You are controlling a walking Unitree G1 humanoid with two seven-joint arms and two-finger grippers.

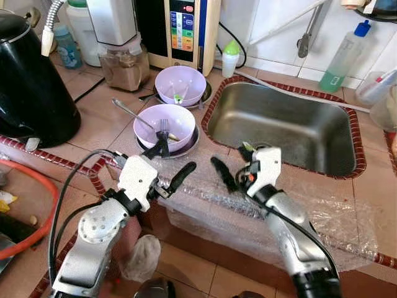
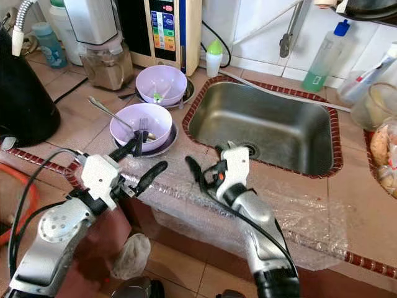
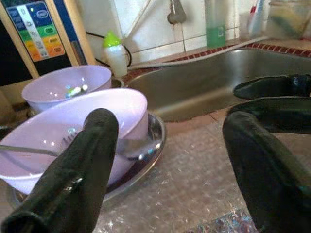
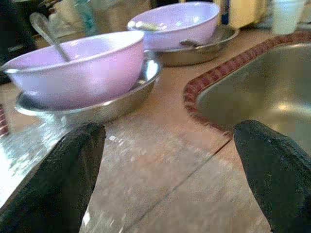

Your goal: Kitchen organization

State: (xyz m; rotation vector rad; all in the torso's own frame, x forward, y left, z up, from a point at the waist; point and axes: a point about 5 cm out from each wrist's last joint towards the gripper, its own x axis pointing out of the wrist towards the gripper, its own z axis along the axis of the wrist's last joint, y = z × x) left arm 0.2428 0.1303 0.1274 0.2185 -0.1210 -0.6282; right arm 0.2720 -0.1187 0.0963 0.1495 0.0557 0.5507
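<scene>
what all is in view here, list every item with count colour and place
bowls: 2, lilac, each on a steel plate left of the sink
fork: 1, silver, in near bowl
sink: 1, steel, right of bowls
kettle: 1, black, far left
soap bottle: 1, green with blue cap, behind sink
small bottle: 1, white with green cap, by wall
bubble wrap: 1 sheet, clear, counter edge
left gripper: open, near bowl
right gripper: open, before sink

Two bowls [image 1: 165, 126] on metal plates [image 1: 186, 148] stand left of the sink [image 1: 282, 127], one behind the other.
</scene>
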